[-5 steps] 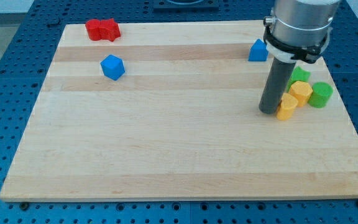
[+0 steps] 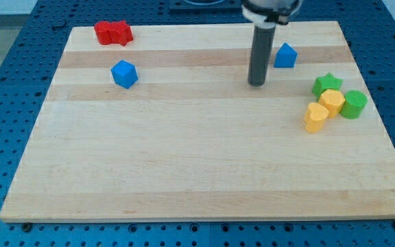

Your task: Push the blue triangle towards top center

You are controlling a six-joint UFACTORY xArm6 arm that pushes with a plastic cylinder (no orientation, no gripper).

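The blue triangle (image 2: 285,55) sits near the view's top right on the wooden board (image 2: 197,165). My tip (image 2: 256,83) rests on the board just left of and slightly below the blue triangle, with a small gap between them. The rod rises up out of the view's top.
A blue cube-like block (image 2: 124,74) lies at the upper left. Red blocks (image 2: 112,32) sit at the top left corner. At the right stand a green star (image 2: 327,84), a yellow hexagon (image 2: 332,102), a yellow heart (image 2: 315,117) and a green cylinder (image 2: 354,104).
My tip has moved up and to the left, away from the yellow heart, to just left of the blue triangle. No block has moved.
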